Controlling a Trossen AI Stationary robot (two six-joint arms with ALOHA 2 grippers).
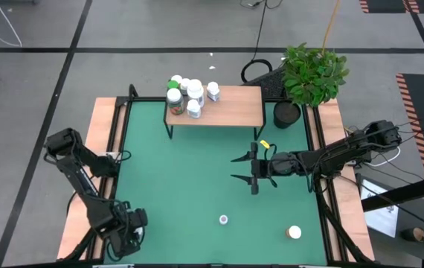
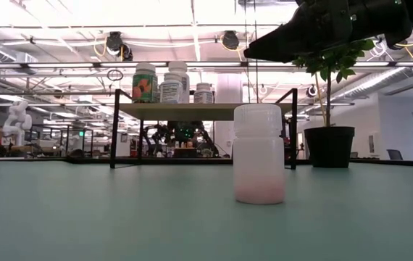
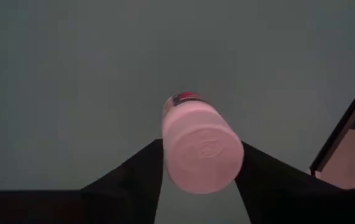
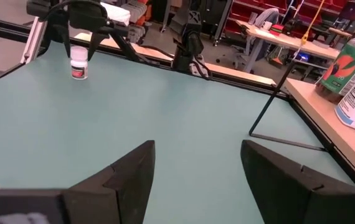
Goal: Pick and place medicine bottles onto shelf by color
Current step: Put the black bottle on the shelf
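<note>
A white-capped medicine bottle (image 3: 202,155) with a red label stands upright on the green mat near the table's left edge, also seen far off in the right wrist view (image 4: 79,62). My left gripper (image 3: 201,144) points down over it, open, one finger on each side of the cap; in the high view the gripper (image 1: 126,223) hides the bottle. My right gripper (image 1: 243,168) hovers open and level over the mat's middle right with nothing between its fingers (image 4: 196,155). Several bottles (image 1: 186,93) stand on the left end of the wooden shelf (image 1: 230,108). My left gripper comes at the bottle from above, pointing down, with its two fingers (image 3: 140,168) close beside the cap (image 3: 227,134) on opposite sides. Whether the fingers touch the bottle I cannot tell. The bottle stands upright on the mat.
Two more bottles rest on the mat near the front edge: a small white one (image 1: 223,219), large in the low view (image 2: 259,156), and another (image 1: 294,232) to its right. A potted plant (image 1: 312,74) stands at the shelf's right end. Wooden boards border the mat (image 1: 175,171).
</note>
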